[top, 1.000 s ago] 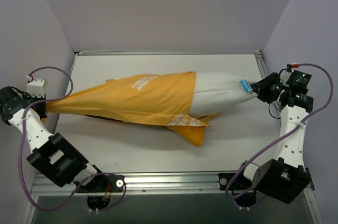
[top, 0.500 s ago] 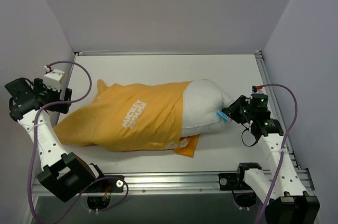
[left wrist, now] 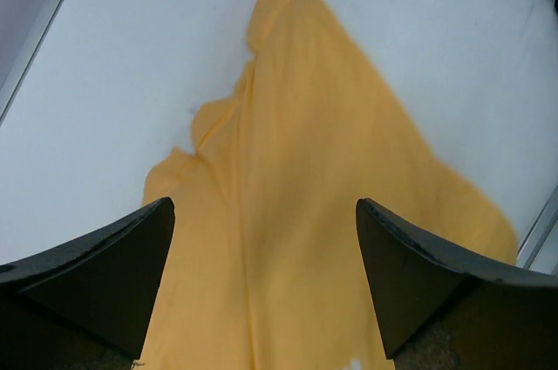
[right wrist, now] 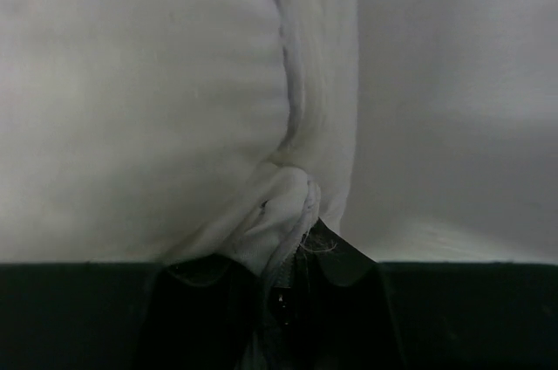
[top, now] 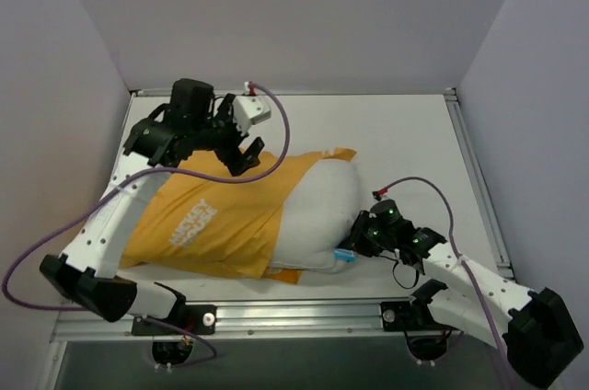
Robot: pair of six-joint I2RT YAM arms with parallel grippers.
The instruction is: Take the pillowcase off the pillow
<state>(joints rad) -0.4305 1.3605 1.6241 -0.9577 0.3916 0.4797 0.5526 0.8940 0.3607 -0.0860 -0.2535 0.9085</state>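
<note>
The orange pillowcase (top: 207, 224) sheathes the left part of the plump white pillow (top: 317, 211), right end bare.

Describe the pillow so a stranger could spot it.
On the white table, an orange pillowcase lies left of centre. The pillow bulges out of its right end: plump, white, with a small blue tag where the right end effector pinches its corner.

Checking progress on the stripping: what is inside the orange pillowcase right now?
The white pillow: its right end pokes out of the pillowcase, pinched at a corner by the right gripper. The rest, and how far it reaches inside, is covered by orange fabric.
</note>
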